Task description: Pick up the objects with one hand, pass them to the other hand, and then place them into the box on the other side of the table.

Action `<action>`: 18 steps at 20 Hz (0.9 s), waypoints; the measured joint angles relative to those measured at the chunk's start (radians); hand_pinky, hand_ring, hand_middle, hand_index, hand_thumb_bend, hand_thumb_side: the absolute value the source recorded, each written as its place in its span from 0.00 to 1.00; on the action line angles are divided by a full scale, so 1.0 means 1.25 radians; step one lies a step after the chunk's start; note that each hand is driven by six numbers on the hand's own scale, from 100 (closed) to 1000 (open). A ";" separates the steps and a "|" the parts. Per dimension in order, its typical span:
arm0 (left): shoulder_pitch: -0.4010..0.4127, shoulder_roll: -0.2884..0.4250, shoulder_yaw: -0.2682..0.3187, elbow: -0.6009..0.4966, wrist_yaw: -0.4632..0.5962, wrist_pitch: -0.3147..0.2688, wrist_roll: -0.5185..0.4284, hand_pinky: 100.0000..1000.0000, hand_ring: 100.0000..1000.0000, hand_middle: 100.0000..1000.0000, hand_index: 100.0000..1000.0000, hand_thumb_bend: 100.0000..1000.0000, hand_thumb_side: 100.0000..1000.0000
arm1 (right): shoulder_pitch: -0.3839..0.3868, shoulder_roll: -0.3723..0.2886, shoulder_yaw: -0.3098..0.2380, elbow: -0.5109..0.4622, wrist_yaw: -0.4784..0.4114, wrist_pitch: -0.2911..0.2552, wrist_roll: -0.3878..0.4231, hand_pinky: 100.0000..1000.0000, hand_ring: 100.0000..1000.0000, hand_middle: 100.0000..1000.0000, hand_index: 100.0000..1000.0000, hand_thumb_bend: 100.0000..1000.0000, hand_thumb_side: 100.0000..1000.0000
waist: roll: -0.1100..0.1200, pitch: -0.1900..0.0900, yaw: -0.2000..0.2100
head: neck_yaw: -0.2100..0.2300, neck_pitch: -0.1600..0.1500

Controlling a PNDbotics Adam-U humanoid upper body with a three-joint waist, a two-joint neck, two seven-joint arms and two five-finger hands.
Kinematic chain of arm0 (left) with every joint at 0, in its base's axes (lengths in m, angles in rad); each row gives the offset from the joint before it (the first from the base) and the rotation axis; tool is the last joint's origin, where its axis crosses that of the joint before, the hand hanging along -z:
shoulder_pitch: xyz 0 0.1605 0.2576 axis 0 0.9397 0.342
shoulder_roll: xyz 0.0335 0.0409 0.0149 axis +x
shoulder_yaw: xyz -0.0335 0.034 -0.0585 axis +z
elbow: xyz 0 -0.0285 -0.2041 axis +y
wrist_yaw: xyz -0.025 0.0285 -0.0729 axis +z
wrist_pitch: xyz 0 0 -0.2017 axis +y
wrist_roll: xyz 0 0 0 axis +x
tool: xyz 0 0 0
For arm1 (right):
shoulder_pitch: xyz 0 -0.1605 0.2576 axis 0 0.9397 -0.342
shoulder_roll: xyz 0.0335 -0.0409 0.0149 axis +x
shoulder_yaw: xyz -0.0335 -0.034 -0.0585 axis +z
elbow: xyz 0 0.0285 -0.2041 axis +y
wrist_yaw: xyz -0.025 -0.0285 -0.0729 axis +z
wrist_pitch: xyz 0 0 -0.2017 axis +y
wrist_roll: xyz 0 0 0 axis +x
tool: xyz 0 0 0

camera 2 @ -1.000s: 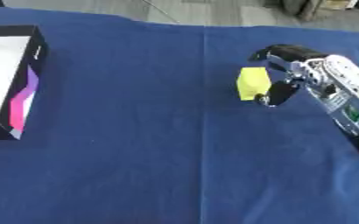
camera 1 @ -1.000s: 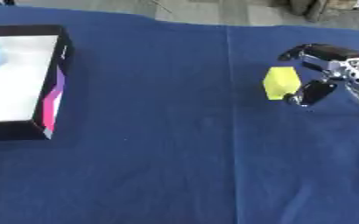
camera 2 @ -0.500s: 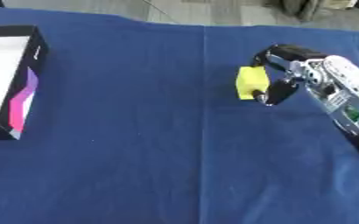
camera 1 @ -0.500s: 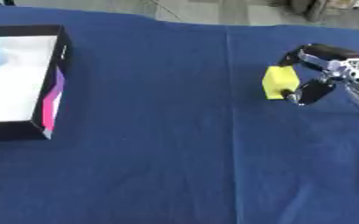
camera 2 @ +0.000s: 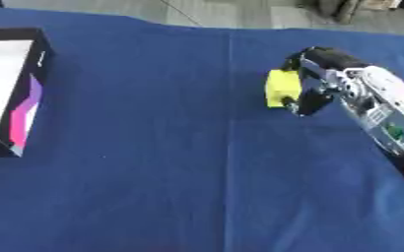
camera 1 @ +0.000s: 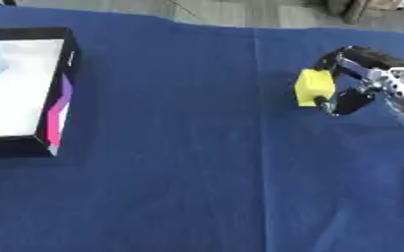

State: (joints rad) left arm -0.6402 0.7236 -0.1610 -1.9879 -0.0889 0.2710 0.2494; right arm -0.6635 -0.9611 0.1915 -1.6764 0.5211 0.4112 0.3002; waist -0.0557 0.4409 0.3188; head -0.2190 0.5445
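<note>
Legible text, labels, brands, numbers, signs: none found. The yellow block (camera 1: 313,87) between my fingers (camera 1: 342,60) shows plain faces with no print. The black box (camera 1: 57,86) at my left carries pink and purple colour panels on its side wall, but no letters or figures can be made out there. Its white interior is unmarked as far as I can tell. A small green patch on my right forearm (camera 2: 393,132) may be a label or an indicator; nothing on it is readable. The blue cloth on the surface (camera 1: 180,187) bears no writing.
</note>
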 measured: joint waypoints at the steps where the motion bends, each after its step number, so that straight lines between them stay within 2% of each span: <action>1: 0.000 0.003 0.000 0.000 0.000 0.003 0.002 0.75 0.78 0.70 0.81 0.00 0.55 | 0.000 0.003 -0.003 -0.021 -0.015 0.017 -0.016 0.82 0.63 0.40 0.47 0.03 0.00 | 0.004 -0.008 -0.009 | 0.006 0.007; 3: -0.001 0.011 0.002 0.000 0.001 0.011 0.004 0.75 0.78 0.69 0.81 0.00 0.55 | 0.004 0.012 -0.008 -0.071 -0.043 0.054 -0.045 0.82 0.63 0.40 0.48 0.01 0.00 | 0.012 -0.027 -0.026 | 0.018 0.019; 6: -0.009 0.027 0.006 0.000 0.006 0.029 0.003 0.75 0.77 0.70 0.81 0.00 0.53 | 0.011 0.031 -0.012 -0.148 -0.077 0.112 -0.075 0.81 0.61 0.41 0.48 0.00 0.00 | 0.020 -0.044 -0.046 | 0.035 0.036; 10: -0.040 0.053 0.007 0.000 0.023 0.052 -0.018 0.75 0.78 0.72 0.83 0.00 0.48 | 0.010 0.095 -0.015 -0.223 -0.110 0.174 -0.118 0.79 0.58 0.41 0.48 0.00 0.00 | 0.038 -0.075 -0.076 | 0.066 0.060; 12: -0.058 0.071 0.007 0.000 0.029 0.061 -0.037 0.76 0.78 0.74 0.85 0.00 0.48 | 0.008 0.145 -0.014 -0.238 -0.130 0.191 -0.154 0.79 0.58 0.41 0.49 0.00 0.00 | 0.044 -0.086 -0.087 | 0.083 0.069; 13: -0.067 0.080 0.007 0.000 0.030 0.065 -0.048 0.76 0.79 0.75 0.85 0.00 0.45 | 0.007 0.169 -0.010 -0.241 -0.139 0.195 -0.174 0.79 0.58 0.41 0.49 0.00 0.00 | 0.048 -0.087 -0.090 | 0.090 0.072; 18: -0.106 0.108 -0.003 -0.001 0.031 0.095 -0.120 0.77 0.79 0.75 0.86 0.00 0.46 | 0.018 0.277 0.041 -0.242 -0.155 0.189 -0.253 0.78 0.57 0.41 0.49 0.00 0.00 | 0.058 -0.099 -0.101 | 0.117 0.101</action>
State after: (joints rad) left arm -0.7727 0.8582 -0.1652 -1.9888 -0.0507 0.3893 0.0998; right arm -0.6415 -0.6149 0.2431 -1.9791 0.3276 0.6469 -0.0160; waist 0.0172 0.3173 0.1929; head -0.0733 0.6703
